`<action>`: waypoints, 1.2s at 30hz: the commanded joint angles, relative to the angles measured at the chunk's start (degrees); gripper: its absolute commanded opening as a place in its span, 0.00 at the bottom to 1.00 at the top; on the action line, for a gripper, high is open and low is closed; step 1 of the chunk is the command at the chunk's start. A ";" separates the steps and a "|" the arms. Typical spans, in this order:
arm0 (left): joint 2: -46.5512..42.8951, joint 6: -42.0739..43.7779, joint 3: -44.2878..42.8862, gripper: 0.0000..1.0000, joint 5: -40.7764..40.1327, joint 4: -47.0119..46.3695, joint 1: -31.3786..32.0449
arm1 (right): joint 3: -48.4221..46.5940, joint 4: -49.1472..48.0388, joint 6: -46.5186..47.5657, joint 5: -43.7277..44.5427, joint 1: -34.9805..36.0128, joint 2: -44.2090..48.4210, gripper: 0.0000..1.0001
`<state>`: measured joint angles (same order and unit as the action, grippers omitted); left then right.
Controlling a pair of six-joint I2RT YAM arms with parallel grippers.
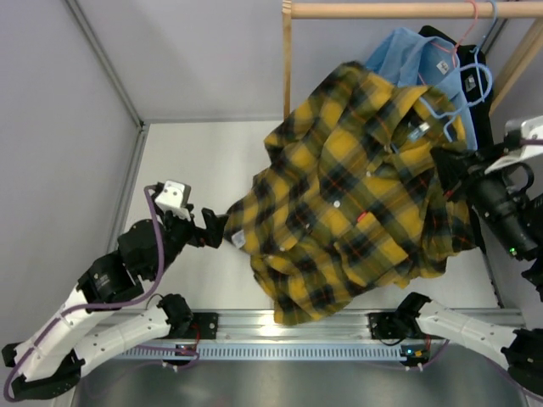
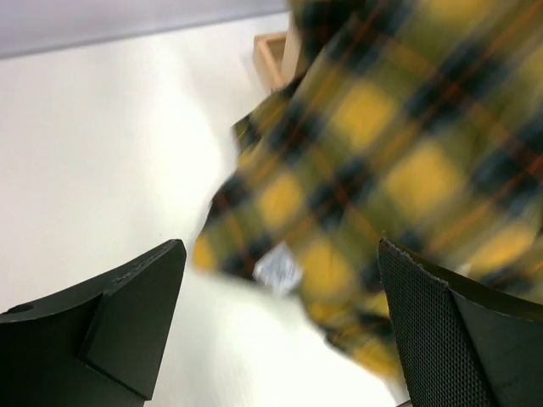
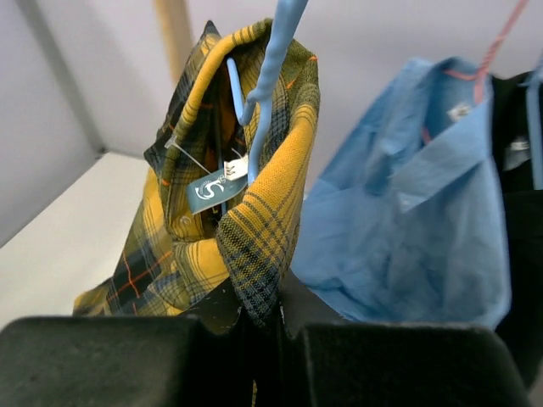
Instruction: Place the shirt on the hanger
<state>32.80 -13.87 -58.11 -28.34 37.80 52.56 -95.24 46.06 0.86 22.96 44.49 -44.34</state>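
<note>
The yellow-and-black plaid shirt [image 1: 356,186] hangs spread out below the wooden rail. The pale-blue hanger [image 1: 434,112] sits inside its collar, and in the right wrist view the hanger [image 3: 270,76] rises out of the collar above a teal tag. My right gripper [image 1: 450,182] is shut on the shirt's collar edge [image 3: 259,254], with the fabric pinched between its jaws [image 3: 267,318]. My left gripper [image 1: 216,231] is open at the shirt's lower left edge. In the left wrist view its jaws [image 2: 280,284] stand wide apart, with the blurred shirt [image 2: 399,144] and a small white label [image 2: 276,270] beyond them.
A wooden rail [image 1: 399,10] and post [image 1: 287,59] stand at the back. A plain light-blue shirt [image 3: 407,220] on a pink-red hanger [image 3: 501,42] and a black garment [image 3: 522,212] hang right of the plaid shirt. A white table [image 1: 187,170] lies below.
</note>
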 commanded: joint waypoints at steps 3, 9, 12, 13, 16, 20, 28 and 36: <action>-3.96 -1.95 7.73 0.98 -1.64 -2.29 0.00 | -17.67 -1.06 4.75 13.61 -0.11 -9.70 0.00; -3.88 -1.16 10.91 0.98 0.56 -2.21 -0.35 | -37.64 -1.15 7.22 8.26 -0.10 -17.18 0.00; -5.19 -1.07 11.00 0.98 1.36 -2.29 -0.44 | -36.87 -1.59 6.87 5.00 -0.11 -15.61 0.00; -5.63 -1.16 11.26 0.98 1.27 -2.21 -0.52 | -32.94 -2.37 6.96 4.38 -0.11 -13.60 0.00; -6.52 -1.34 11.79 0.98 2.14 -2.21 -0.87 | -24.24 -4.49 7.13 6.30 -0.11 -9.30 0.00; -6.08 -1.34 11.79 0.98 2.94 -2.29 -1.23 | -18.06 -5.28 6.70 11.32 -0.11 -5.50 0.00; -5.02 -1.42 11.70 0.98 6.72 -2.56 -4.30 | 0.92 -12.39 4.94 7.19 -0.11 -2.07 0.00; -4.85 -1.42 11.96 0.98 6.19 -2.47 -4.39 | 4.72 -19.70 2.48 8.59 -0.11 -4.44 0.00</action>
<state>27.64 -15.00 -46.52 -22.48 38.13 48.45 -88.53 37.28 5.28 31.16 44.49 -49.43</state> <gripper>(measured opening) 0.980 0.041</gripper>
